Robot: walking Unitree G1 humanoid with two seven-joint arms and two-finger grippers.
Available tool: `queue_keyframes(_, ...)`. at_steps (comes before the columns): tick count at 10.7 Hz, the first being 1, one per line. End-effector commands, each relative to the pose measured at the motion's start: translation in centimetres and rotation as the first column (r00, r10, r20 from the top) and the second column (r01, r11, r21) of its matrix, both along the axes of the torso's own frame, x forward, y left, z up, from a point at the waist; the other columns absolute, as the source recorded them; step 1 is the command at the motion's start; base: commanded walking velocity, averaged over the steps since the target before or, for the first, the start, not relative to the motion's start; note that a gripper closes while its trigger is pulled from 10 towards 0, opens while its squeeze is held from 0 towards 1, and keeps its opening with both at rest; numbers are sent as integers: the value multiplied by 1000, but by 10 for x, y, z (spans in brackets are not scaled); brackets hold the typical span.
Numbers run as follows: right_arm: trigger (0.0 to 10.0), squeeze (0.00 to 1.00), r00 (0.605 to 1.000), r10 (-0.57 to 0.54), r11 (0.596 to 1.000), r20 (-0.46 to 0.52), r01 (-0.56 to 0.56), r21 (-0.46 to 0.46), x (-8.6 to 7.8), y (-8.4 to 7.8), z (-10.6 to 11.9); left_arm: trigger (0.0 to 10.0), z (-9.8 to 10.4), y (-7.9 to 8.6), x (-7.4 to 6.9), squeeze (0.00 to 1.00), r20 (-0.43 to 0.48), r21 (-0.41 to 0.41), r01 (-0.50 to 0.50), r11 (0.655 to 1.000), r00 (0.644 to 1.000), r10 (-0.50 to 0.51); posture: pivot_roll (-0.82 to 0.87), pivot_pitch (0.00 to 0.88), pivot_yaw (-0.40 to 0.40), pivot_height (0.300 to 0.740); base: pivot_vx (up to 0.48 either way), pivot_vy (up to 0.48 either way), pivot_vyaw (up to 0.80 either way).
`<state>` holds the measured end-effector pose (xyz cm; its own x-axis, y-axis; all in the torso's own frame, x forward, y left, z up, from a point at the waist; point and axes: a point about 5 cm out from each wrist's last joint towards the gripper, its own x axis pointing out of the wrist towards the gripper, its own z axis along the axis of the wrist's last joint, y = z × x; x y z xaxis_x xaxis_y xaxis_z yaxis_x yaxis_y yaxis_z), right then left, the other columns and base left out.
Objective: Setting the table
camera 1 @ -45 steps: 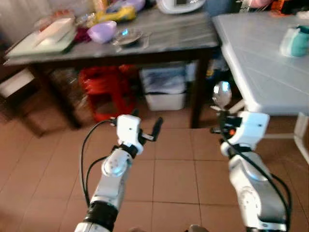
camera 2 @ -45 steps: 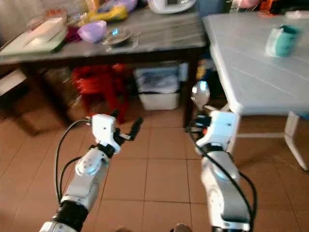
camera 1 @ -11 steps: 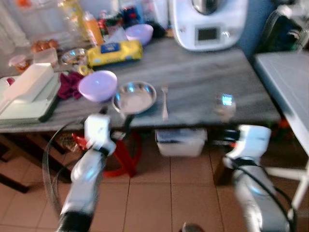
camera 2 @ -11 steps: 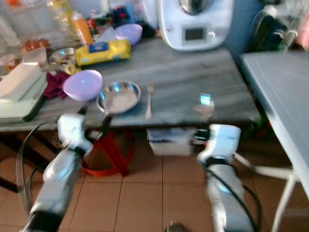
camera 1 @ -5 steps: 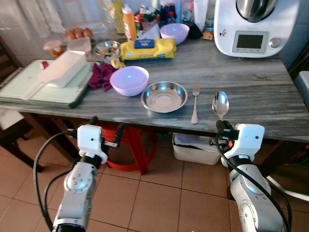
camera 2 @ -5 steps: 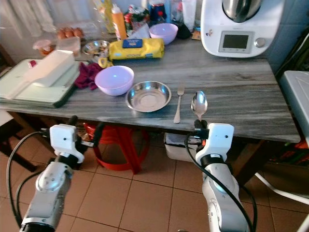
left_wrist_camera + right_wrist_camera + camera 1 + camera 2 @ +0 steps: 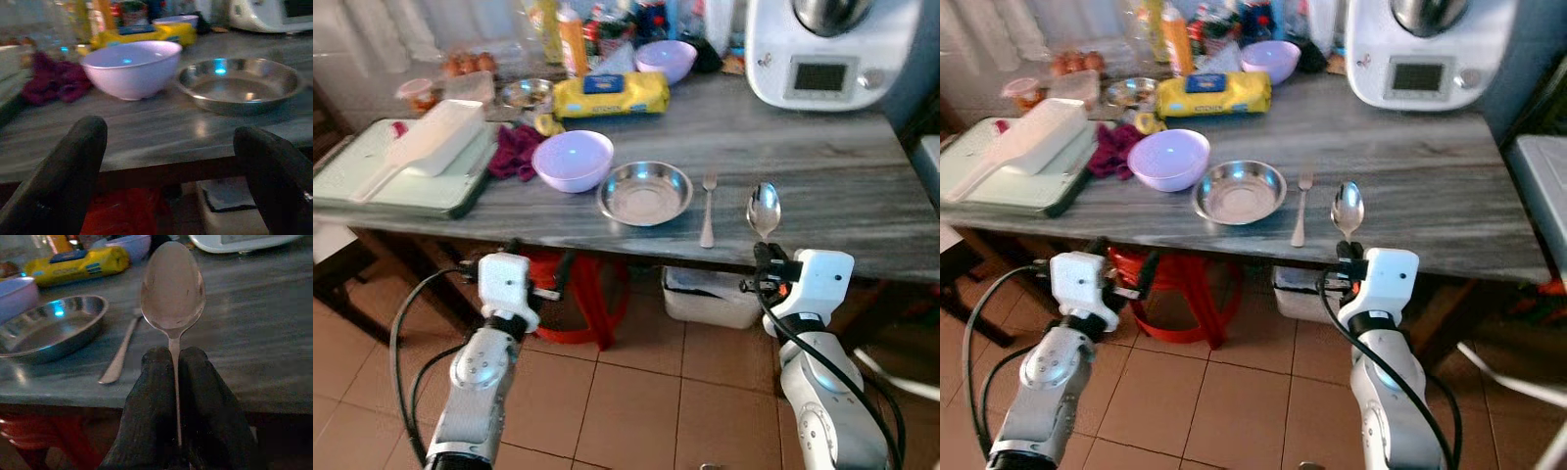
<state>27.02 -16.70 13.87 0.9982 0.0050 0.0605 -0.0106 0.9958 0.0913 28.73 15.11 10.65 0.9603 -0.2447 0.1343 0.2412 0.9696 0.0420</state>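
My right gripper (image 7: 766, 257) is shut on the handle of a metal spoon (image 7: 763, 211), held level with its bowl forward, just in front of the grey table's front edge (image 7: 822, 257). In the right wrist view the spoon (image 7: 172, 286) rises from between the closed fingers (image 7: 154, 377). On the table lie a steel dish (image 7: 645, 192), a fork (image 7: 707, 208) to its right and a lilac bowl (image 7: 573, 160) to its left. My left gripper (image 7: 536, 262) is open and holds nothing, in front of the table edge. It faces the bowl (image 7: 129, 66) and the dish (image 7: 239, 83).
A white kitchen machine (image 7: 827, 49) stands at the back right, with a yellow packet (image 7: 610, 94), bottles and a second lilac bowl (image 7: 664, 59) behind. A green tray (image 7: 372, 191) and a maroon cloth (image 7: 514, 152) lie left. A red stool (image 7: 592, 294) and a white bin (image 7: 710, 299) sit beneath.
The camera has come from across the room up to the grey table, and over the last half second the view barely shifted. The spoon stays in my right gripper; the left stays open.
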Motion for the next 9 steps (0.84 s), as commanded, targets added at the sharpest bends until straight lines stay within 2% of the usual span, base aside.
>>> queue_keyframes(1,10000,0,1000,-3,1000,6,3,10,0,1,1,10000,2,-1,-1,0,0,0,15,1000,1000,-15,-235,121,107,740,0,0,-419)
queue_keyframes(3,10000,0,1000,-7,1000,7,6,17,0,2,1,10000,4,-6,-2,0,9,-16,65,998,998,-65,-234,122,110,740,163,0,0)
queue_keyframes(9,10000,0,1000,-12,1000,2,12,24,-1,2,0,10000,4,-10,-2,0,3,-22,95,995,995,-95,-237,126,117,740,387,0,-67)
